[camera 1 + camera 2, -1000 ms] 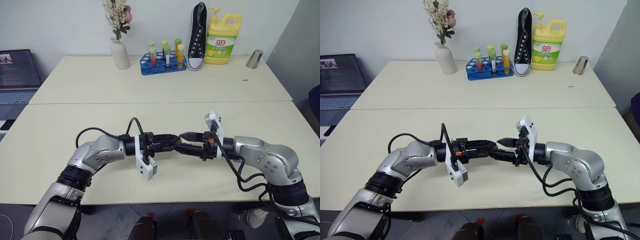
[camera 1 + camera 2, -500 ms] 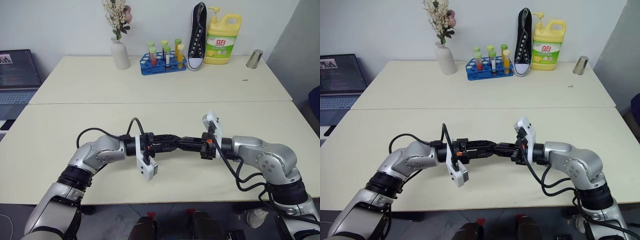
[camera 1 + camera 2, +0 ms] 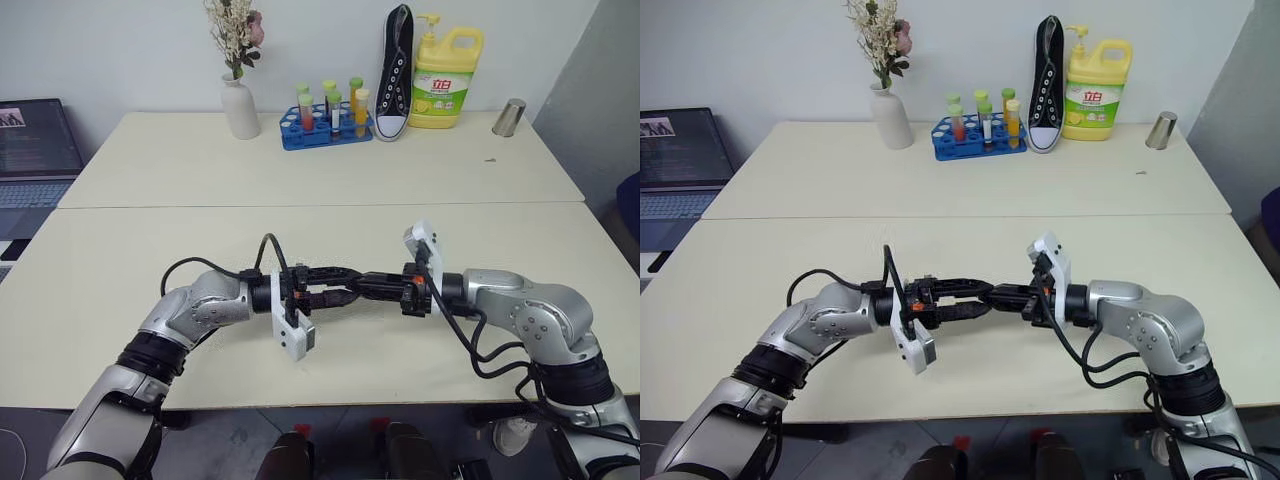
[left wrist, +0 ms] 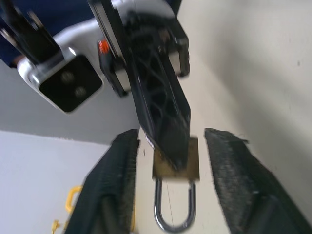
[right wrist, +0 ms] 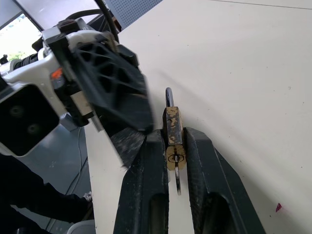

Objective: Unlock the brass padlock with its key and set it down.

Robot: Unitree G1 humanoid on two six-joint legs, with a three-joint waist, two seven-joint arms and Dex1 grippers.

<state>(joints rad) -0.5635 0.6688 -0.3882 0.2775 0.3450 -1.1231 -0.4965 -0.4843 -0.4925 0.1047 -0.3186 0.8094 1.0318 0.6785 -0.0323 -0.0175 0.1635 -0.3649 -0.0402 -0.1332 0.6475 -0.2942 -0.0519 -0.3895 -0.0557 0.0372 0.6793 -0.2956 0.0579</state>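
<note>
We are holding both arms out over the cream table (image 3: 120, 290), and the two grippers are meeting tip to tip above its near half, well in front of the blue tube rack (image 3: 326, 128). Our right gripper (image 5: 175, 146) is pinching the brass padlock (image 5: 171, 127) between its two black fingers, which are pressing flat against the sides of the lock body; the keyhole face is pointing back toward that wrist, and the key (image 5: 177, 179) is showing as a thin silvery sliver hanging out of it. The silver shackle is sticking out past the fingertips, toward the other arm. Our left gripper (image 4: 168, 156) is standing with its fingers spread, one on either side of the padlock and clear of it, so the lock body and its shackle are sitting in the gap between them without being touched. Seen from the head, the padlock itself is too small to make out where the two sets of fingers are overlapping. Beyond the rack along the far edge are standing a white vase (image 3: 240, 108), a black sneaker (image 3: 396, 70) and a yellow detergent bottle (image 3: 446, 78).
</note>
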